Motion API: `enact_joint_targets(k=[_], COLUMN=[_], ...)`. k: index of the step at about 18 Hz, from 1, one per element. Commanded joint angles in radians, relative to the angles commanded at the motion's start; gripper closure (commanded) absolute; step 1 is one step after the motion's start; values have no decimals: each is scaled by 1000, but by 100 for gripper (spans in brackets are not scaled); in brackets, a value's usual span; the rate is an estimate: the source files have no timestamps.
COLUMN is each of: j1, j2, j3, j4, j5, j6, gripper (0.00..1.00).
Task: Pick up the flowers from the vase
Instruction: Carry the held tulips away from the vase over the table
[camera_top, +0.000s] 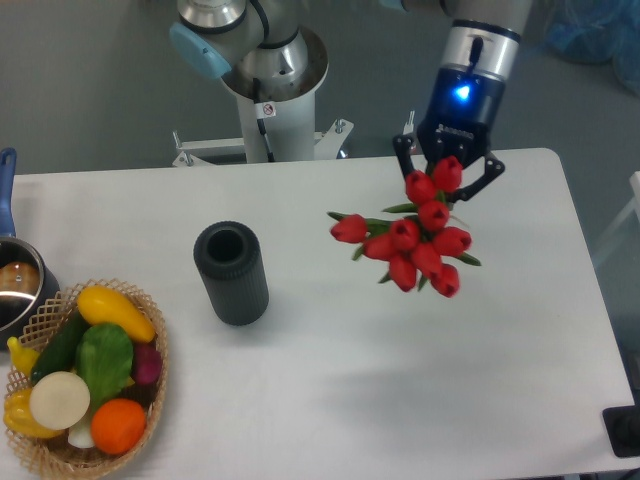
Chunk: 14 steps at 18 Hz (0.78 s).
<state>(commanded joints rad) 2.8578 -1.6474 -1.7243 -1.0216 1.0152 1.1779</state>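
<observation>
The hand (447, 170) grips the flowers (415, 238) near the worktop's (330, 360) far right edge, the bunch hanging clear above the surface. The red buds look smooth and rounded. The ribbed dark cylindrical vase (232, 273) stands empty, left of centre. The extraction appears complete; the next move is to lower the flowers toward the worktop.

A white table (330, 400) stands on a grey floor (90, 90) under even light.
</observation>
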Motion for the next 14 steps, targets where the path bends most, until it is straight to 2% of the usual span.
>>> enact_joint_targets(k=[6, 7, 11, 14], j1=[-34, -44, -127, -158], j2=[-77, -84, -135, -173], j3=[69, 72, 94, 104], j4=[-11, -18, -46, -46], j5=[141, 178, 443, 513], j6=[-1, 3, 64, 68], gripper=[89, 88, 88, 88])
